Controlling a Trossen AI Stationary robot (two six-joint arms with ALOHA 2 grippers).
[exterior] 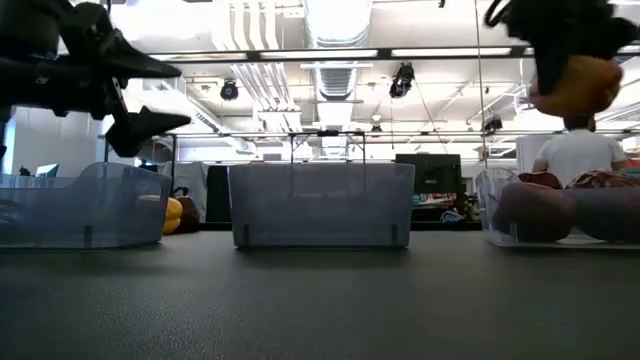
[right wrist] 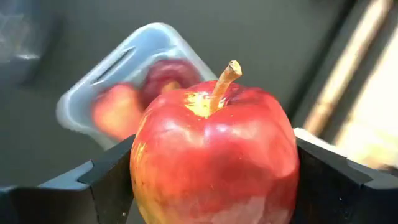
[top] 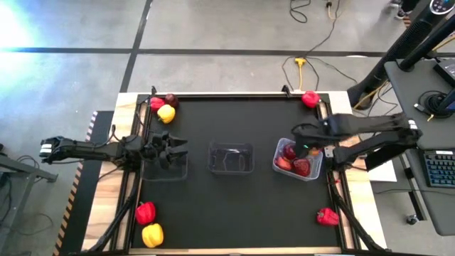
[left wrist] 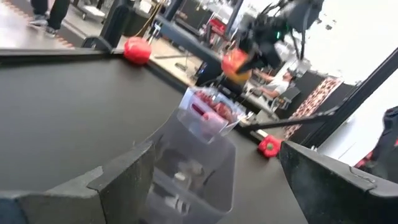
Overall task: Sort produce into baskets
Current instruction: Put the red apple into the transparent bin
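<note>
My right gripper (top: 307, 147) is shut on a red apple with yellow patches (right wrist: 214, 155) and hangs over the right see-through tub (top: 316, 169), which holds several dark red apples (top: 293, 165). In the low view the apple (exterior: 575, 85) is well above that tub (exterior: 490, 205). My left gripper (top: 174, 149) is open and empty over the left tub (top: 165, 171). The middle tub (top: 230, 158) stands between them. Loose peppers lie at the table's corners. My right gripper pinches the apple by its two opposite sides (right wrist: 144, 174) between the two fingers (right wrist: 109, 186). The fingers come from above, pointing down. The apple is lifted clear above the right tub, its stem (right wrist: 225, 76) toward the wrist.
At the far left lie a red pepper (top: 156, 103), a yellow pepper (top: 166, 113) and a maroon apple (top: 171, 100). At the near left lie a red pepper (top: 146, 212) and a yellow one (top: 152, 235). Red peppers lie at far right (top: 311, 98) and near right (top: 327, 216).
</note>
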